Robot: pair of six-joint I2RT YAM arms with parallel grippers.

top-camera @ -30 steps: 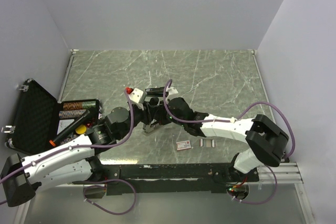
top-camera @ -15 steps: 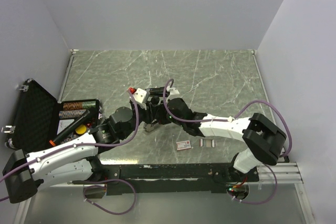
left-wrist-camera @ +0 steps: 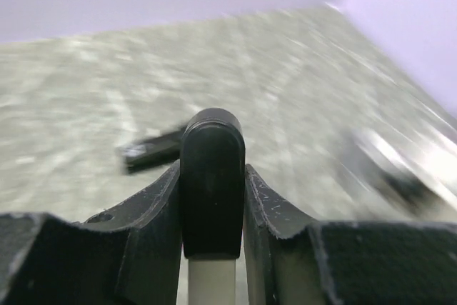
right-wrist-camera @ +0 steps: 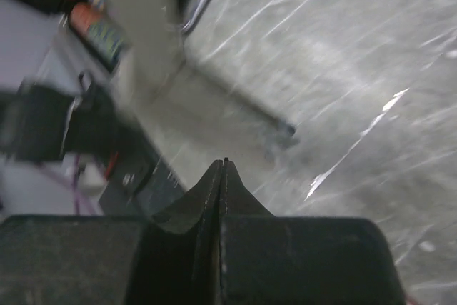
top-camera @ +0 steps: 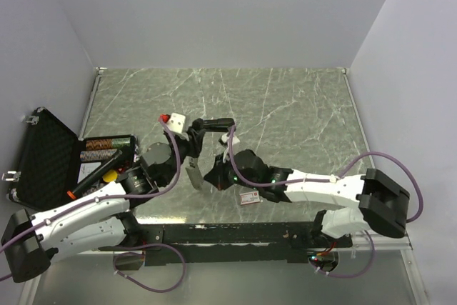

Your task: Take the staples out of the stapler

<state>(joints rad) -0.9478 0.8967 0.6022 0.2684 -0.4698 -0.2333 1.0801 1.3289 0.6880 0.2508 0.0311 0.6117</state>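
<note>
Grips black, round-ended stapler (top-camera: 213,123) with left gripper (left-wrist-camera: 211,176), jaws partly apart, clamped against its sides. Shows right gripper (right-wrist-camera: 224,169) pinched fully closed, empty, just below-right of stapler. Flat silver-grey staple strips: not visible, cannot tell where.

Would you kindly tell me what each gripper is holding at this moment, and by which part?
The left gripper clamps the stapler by its rounded black end. The right gripper is shut with nothing between its fingers.
</note>
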